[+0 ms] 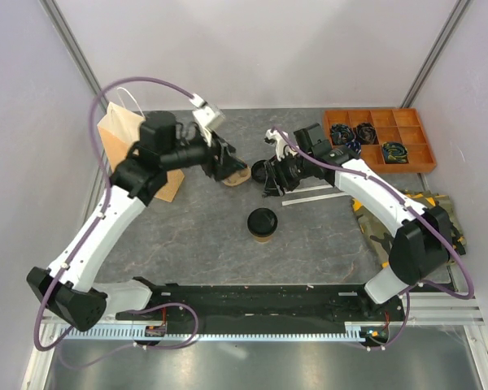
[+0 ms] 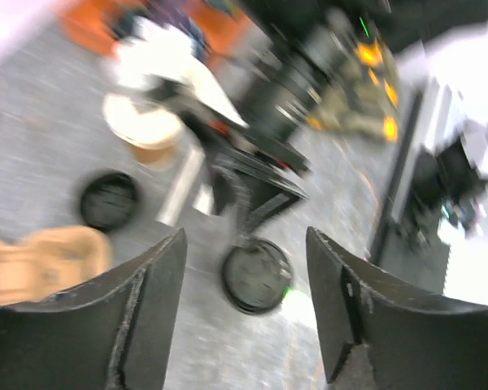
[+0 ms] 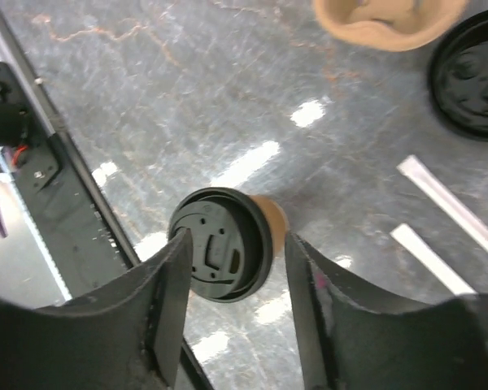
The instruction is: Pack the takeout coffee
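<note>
A small brown paper cup (image 1: 261, 225) with a black lid on it stands in the middle of the desk (image 1: 195, 236). Farther back a loose lid (image 3: 472, 73) lies flat on the desk. Just beside it is the brown cup carrier (image 1: 237, 177). The left wrist view shows a second cup (image 2: 144, 126) with no lid, but it is blurry. The left gripper (image 2: 244, 240) is wide apart and holds nothing. The right gripper (image 3: 234, 240) is apart too and does not touch the cup with the lid. A paper bag (image 1: 122, 134) stands at the left.
</note>
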